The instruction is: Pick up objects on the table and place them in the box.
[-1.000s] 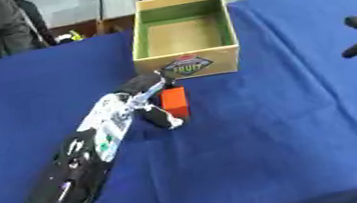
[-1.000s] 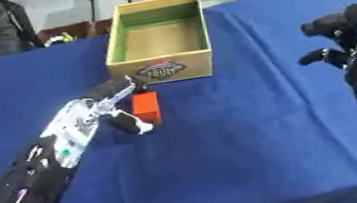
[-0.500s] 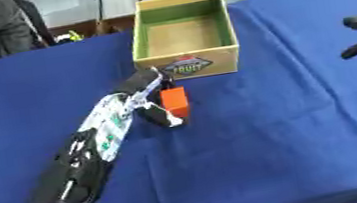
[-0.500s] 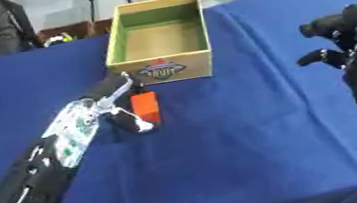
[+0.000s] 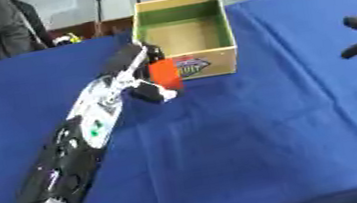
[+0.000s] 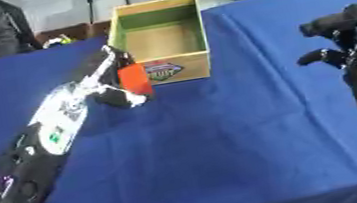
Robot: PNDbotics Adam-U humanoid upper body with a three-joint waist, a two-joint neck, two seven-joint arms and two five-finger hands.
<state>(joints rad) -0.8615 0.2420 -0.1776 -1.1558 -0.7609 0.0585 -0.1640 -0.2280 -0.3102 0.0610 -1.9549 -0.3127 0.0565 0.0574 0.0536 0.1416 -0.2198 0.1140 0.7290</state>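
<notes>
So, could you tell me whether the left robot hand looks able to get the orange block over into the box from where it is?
Probably yes. The left robot hand holds the orange block just beside the box, whose open top shows nothing blocking it, and the right robot hand is off to the side.

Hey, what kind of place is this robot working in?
Probably a lab or workshop set up for robot trials: a table under a blue cloth, a lone box as target, and bags and stand legs on a bare floor behind.
</notes>
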